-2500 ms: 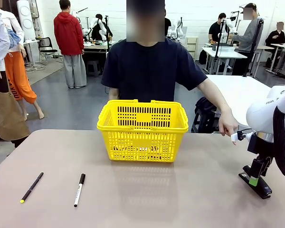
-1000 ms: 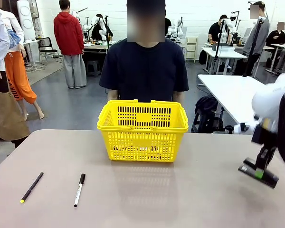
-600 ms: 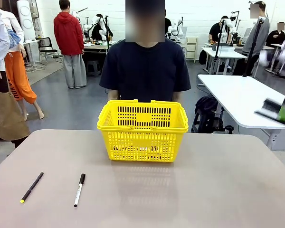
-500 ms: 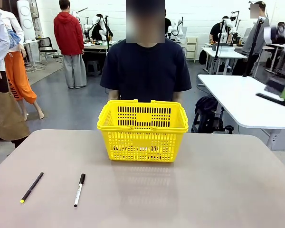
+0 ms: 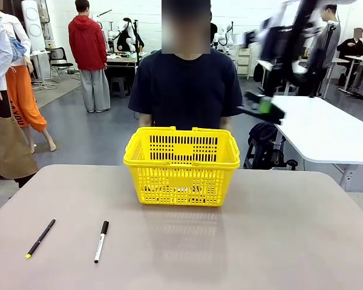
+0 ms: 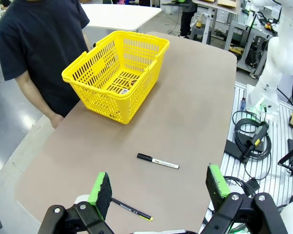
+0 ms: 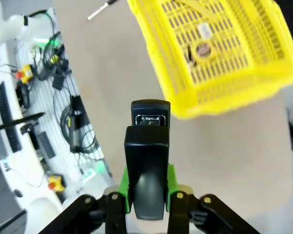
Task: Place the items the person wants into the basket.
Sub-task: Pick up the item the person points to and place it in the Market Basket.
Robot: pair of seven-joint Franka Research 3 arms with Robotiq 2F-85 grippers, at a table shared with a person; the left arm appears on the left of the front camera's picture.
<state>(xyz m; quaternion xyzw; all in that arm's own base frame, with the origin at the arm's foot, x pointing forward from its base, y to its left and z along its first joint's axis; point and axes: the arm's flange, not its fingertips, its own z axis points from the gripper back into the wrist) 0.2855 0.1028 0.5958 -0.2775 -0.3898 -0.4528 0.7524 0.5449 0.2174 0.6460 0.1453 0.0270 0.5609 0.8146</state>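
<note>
My right gripper (image 5: pixel 261 111) hangs high above the table, right of the yellow basket (image 5: pixel 181 166) and blurred by motion, shut on the black stapler (image 5: pixel 254 112). In the right wrist view the stapler (image 7: pixel 147 161) sticks out between the green pads (image 7: pixel 171 184), over bare table beside the basket (image 7: pixel 244 73). A small yellow tape measure (image 7: pixel 203 49) with its cord lies on the basket floor. I cannot make out the utility knife. My left gripper (image 6: pixel 158 184) is open, high over the table's left part. The person (image 5: pixel 187 84) stands behind the basket, one hand beside the table edge.
A thin black pen with a yellow tip (image 5: pixel 40 238) and a black-and-white marker (image 5: pixel 101 241) lie on the table's front left. The left wrist view has the marker (image 6: pixel 157 161) and pen (image 6: pixel 132 210) below my left gripper. The table (image 5: pixel 278 241) is bare around them.
My right gripper lifted the stapler off the table's right side and swung it up and leftward toward the basket. The person's hand near that gripper drew back. Pen and marker stayed put.
</note>
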